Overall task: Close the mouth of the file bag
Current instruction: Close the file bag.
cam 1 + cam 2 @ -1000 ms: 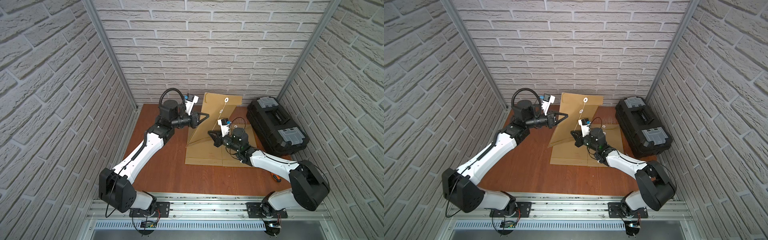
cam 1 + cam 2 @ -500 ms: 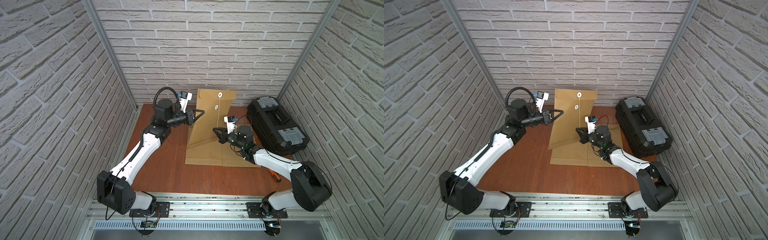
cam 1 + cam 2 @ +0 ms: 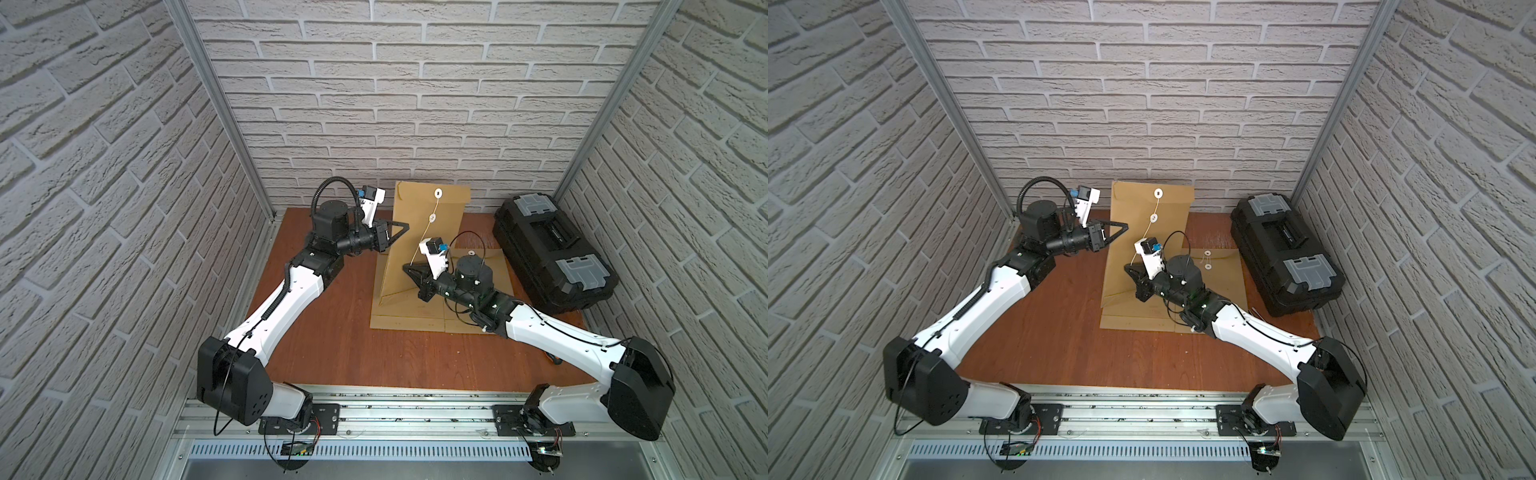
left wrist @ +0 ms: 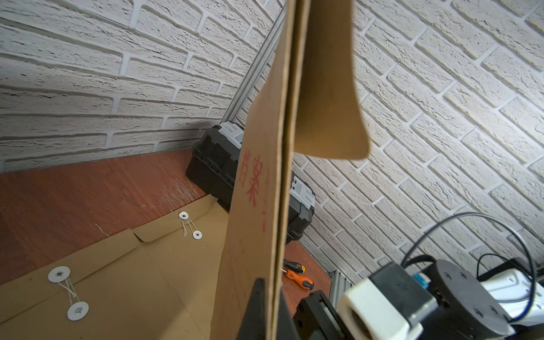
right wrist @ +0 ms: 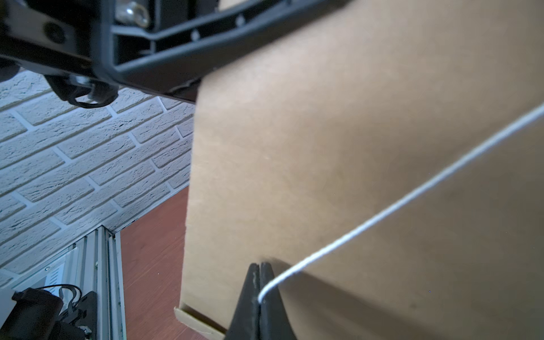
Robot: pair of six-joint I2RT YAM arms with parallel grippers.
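1. The bag [image 3: 430, 237] is held upright in the air over the middle of the table [image 3: 332, 332], with its long axis vertical, its flap up and its foot above flat bags [image 3: 415, 320].
2. My left gripper [image 3: 404, 227] is clamped on its left edge. My right gripper [image 3: 410, 269] pinches its white string [image 5: 382, 215].
3. Only the left wrist view shows red print [image 4: 250, 182] and an orange screwdriver [image 4: 297, 278].
4. The bag is smooth brown paper with round white discs [image 3: 437, 193].
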